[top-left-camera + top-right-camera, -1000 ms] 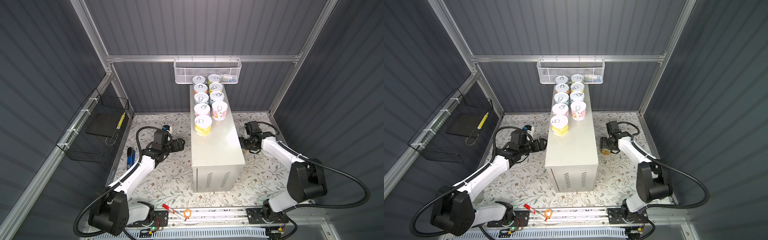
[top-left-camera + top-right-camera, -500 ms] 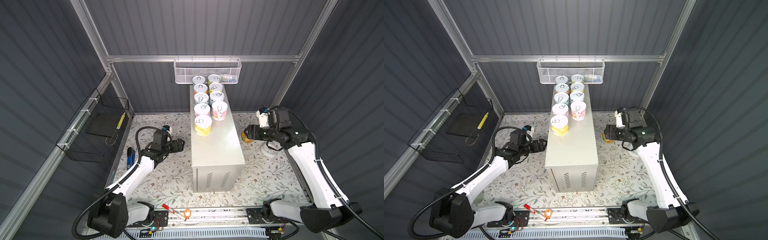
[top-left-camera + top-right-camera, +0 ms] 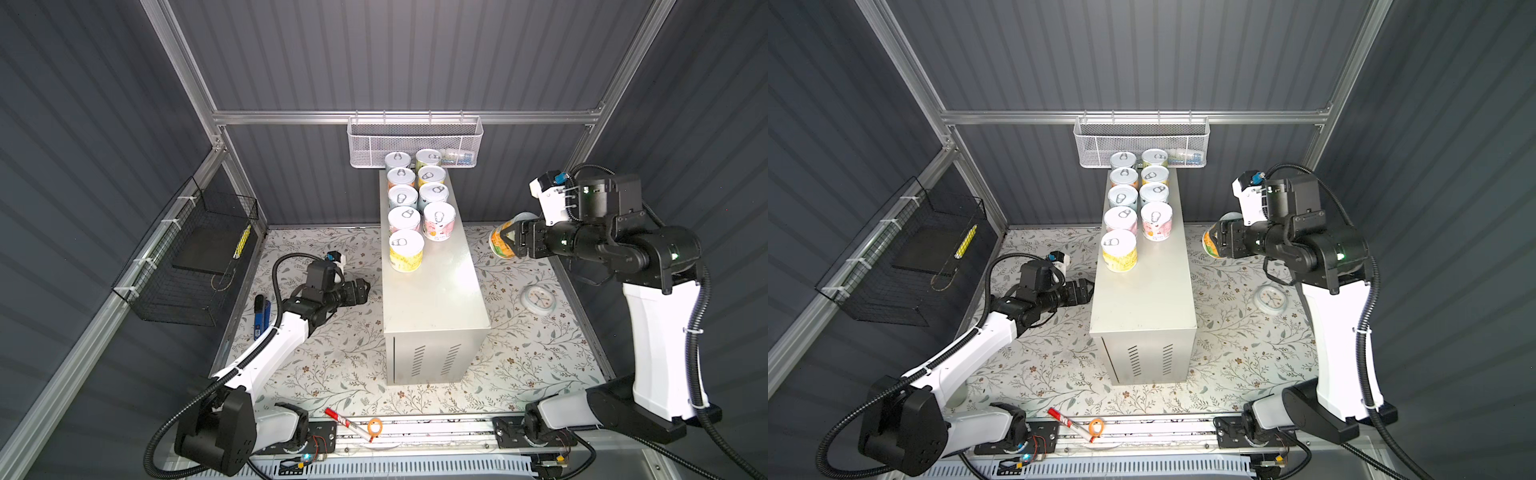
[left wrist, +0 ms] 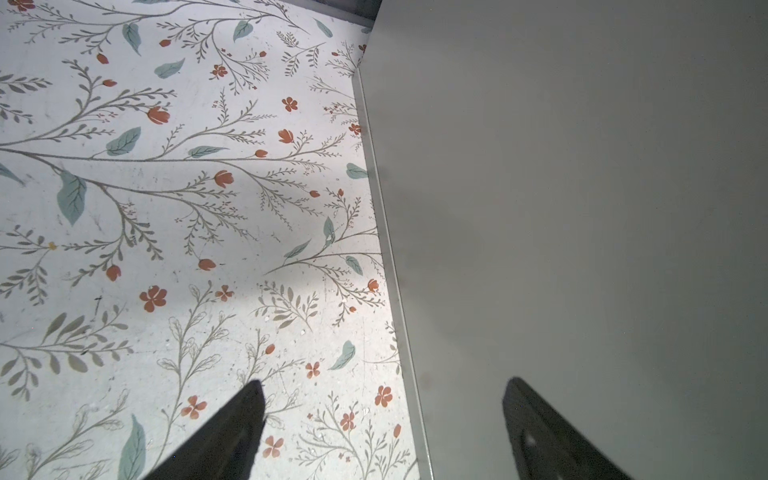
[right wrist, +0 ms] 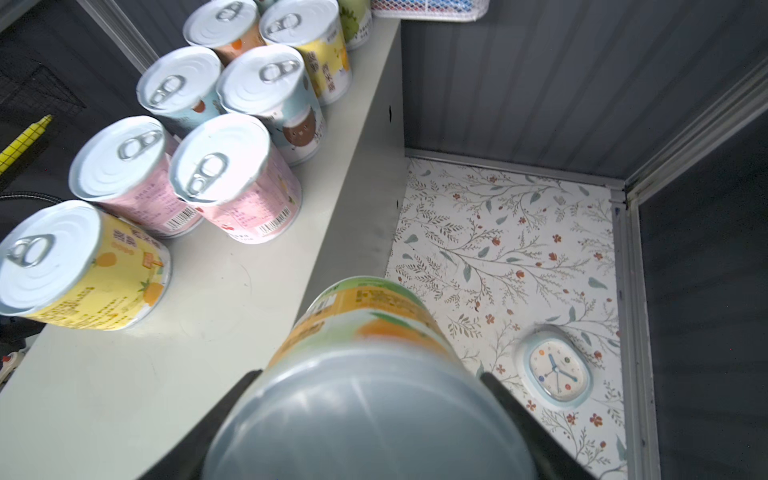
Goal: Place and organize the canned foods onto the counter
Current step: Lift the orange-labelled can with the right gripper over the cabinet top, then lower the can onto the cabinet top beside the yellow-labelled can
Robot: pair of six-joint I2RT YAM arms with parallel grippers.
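1. The floral surface (image 3: 332, 353) fills the lower half of both top views.
2. The counter (image 3: 432, 291) stands on this surface at frame centre. Its long axis runs from the back wall toward the lower edge, and its vent slits face the lower edge.
3. The white mesh basket (image 3: 415, 141) hangs on the back rail above centre, just behind the counter's far end.
4. My right gripper (image 3: 513, 241) is right of centre, raised off the floral surface. It is beside the counter's right edge and apart from it. My fingers (image 5: 532, 436) clamp the sides of an orange-and-green can (image 3: 500, 243), which is tilted in the air.
5. My left gripper (image 3: 363, 289) is left of centre, low over the floral surface, pointing at the counter's left wall. Its fingers (image 4: 232, 432) stand well apart with nothing between them.
6. Nine cans (image 3: 406, 249) stand upright on the counter's far half in two columns, five on the left and four on the right. The yellow one is lowest in frame.
7. A clock (image 3: 539, 299) lies flat on the floral surface, right of the counter and lower in frame than the held can.
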